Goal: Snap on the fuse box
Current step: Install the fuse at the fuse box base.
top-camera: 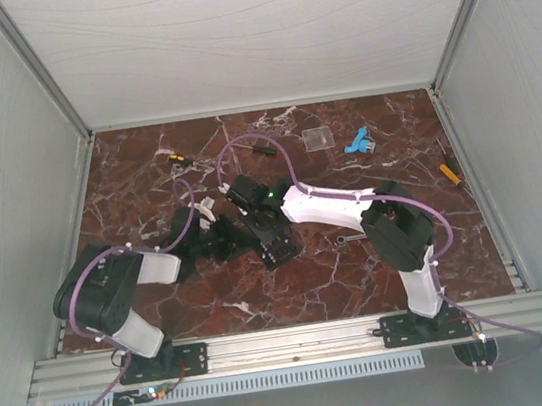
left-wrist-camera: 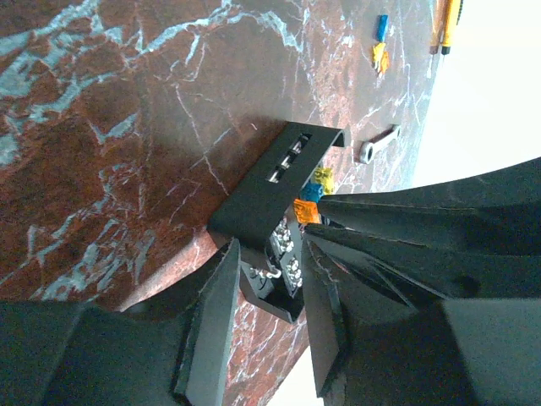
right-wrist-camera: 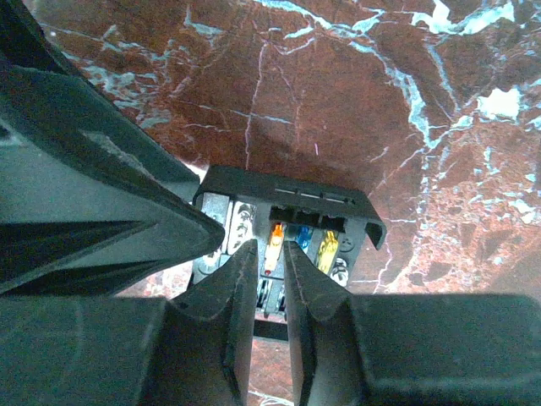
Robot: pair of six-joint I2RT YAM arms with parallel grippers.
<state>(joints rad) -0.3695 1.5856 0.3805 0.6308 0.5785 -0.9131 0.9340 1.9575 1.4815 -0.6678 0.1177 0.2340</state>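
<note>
The fuse box (top-camera: pixel 283 253) lies at the table's middle, where both grippers meet. In the left wrist view it (left-wrist-camera: pixel 283 262) sits between my left gripper's (left-wrist-camera: pixel 270 254) fingers, which close on its sides. A black cover (left-wrist-camera: pixel 270 182) lies tilted over its far end. My right gripper (right-wrist-camera: pixel 270 249) rests on the box's face (right-wrist-camera: pixel 338 254) with only a narrow gap between its fingers. An orange fuse (right-wrist-camera: pixel 275 237) shows just beyond its tips, with blue and yellow fuses beside it, under the cover (right-wrist-camera: pixel 287 190). In the top view the left gripper (top-camera: pixel 254 238) and right gripper (top-camera: pixel 274 241) overlap the box.
A clear plastic plate (top-camera: pixel 318 138) and a blue part (top-camera: pixel 356 141) lie at the back. Screwdrivers lie at the back left (top-camera: pixel 176 159), back middle (top-camera: pixel 263 147) and right edge (top-camera: pixel 450 168). A small wrench (left-wrist-camera: pixel 378 144) lies right of the box. Walls enclose the table.
</note>
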